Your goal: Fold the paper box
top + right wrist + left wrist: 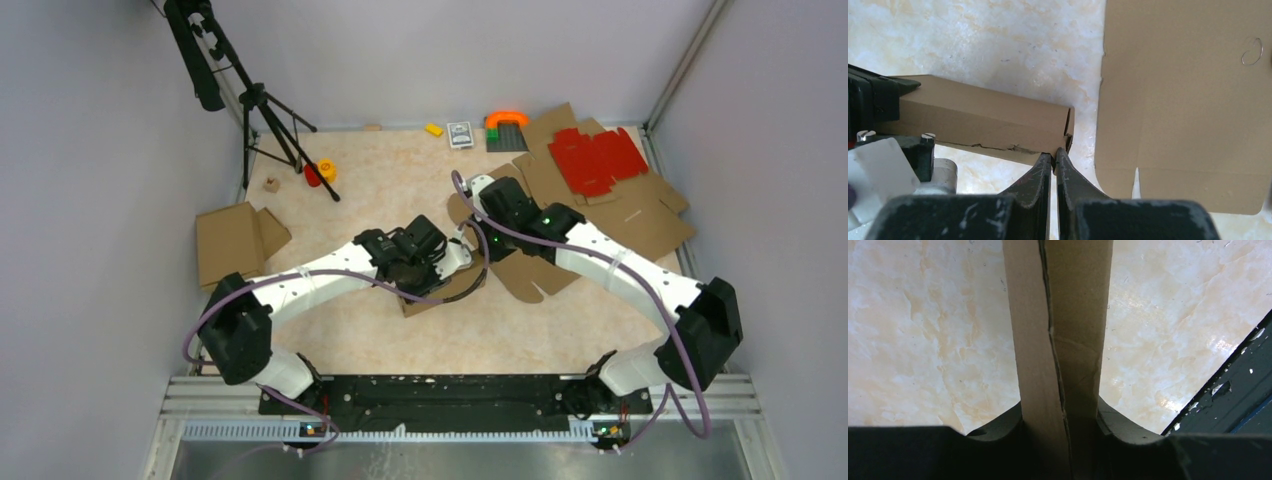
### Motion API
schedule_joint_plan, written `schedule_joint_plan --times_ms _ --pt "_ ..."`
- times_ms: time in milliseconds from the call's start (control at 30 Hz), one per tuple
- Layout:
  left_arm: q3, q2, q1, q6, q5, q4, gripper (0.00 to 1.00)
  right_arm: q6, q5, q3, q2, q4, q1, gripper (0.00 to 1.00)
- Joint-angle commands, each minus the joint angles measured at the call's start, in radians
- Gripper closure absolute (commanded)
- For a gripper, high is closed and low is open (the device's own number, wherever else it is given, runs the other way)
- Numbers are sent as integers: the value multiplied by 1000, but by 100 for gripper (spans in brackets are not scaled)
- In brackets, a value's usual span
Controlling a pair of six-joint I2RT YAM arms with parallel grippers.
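Black tripod [257, 95], red sheet [597, 160], yellow block [434, 129], marbled table [390, 180]

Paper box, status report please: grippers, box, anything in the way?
Left gripper clamped on folded paper box. Right gripper pinching its end corner. Box partly folded, layers doubled. Flat cardboard sheet lies beside, apart.

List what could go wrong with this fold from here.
1. The right tool pinches only a corner edge of the paper box. It may slip free and let the fold spring open.
2. The crease held in the left tool looks ragged, and more pull could tear it.
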Motion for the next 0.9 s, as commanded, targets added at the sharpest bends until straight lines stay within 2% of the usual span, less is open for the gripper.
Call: schedule_joint_plan --times_ms 0,467,633,867 --pt "9 50 -37 48 4 25 76 85 -92 108 18 107 17 100" --pt "5 49 -48 46 6 24 78 120 -87 131 49 90 3 100" --pt "-5 25 -47 28 47 47 77 91 -65 31 5 145 3 100" --pt "22 52 -33 7 53 15 80 48 -44 -166 -131 313 -2 100"
